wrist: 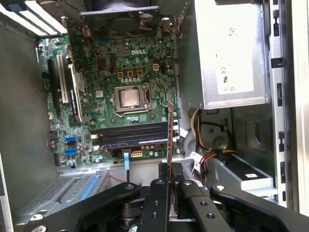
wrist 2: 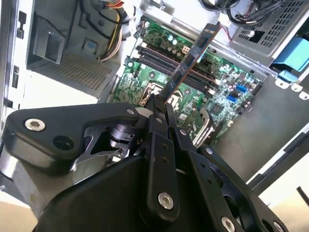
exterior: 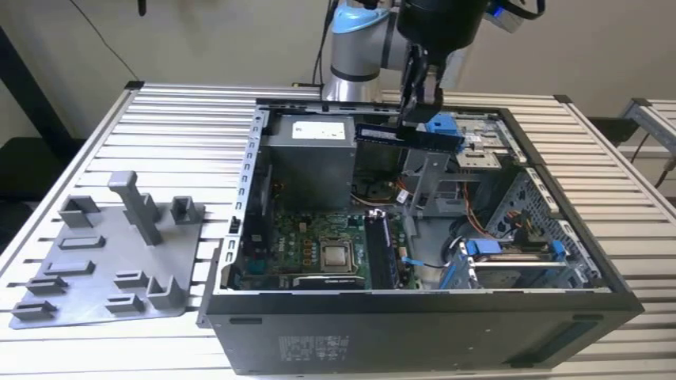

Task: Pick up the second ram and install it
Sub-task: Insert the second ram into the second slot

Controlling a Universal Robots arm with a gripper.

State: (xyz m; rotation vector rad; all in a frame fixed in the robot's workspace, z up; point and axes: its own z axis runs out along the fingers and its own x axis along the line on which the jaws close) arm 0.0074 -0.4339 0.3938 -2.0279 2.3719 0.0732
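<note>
My gripper point(exterior: 420, 111) hangs above the open computer case point(exterior: 423, 313) and is shut on the second ram point(exterior: 407, 136), a thin near-black stick held level over the case's back half. In the second wrist view the ram point(wrist 2: 190, 55) juts out from the gripper point(wrist 2: 159, 104) over the green motherboard point(wrist 2: 217, 92). In the first wrist view the gripper point(wrist: 171, 166) holds the ram point(wrist: 170, 128) edge-on, above one end of the dark memory slots point(wrist: 133, 135). The stick is well clear of the board.
A grey holder plate point(exterior: 95, 305) with blocks and a tall post point(exterior: 138, 206) lies at the exterior view's left of the case. Inside are the power supply point(exterior: 312, 154), the processor socket point(exterior: 338, 255), cables and a blue drive bracket point(exterior: 507, 249).
</note>
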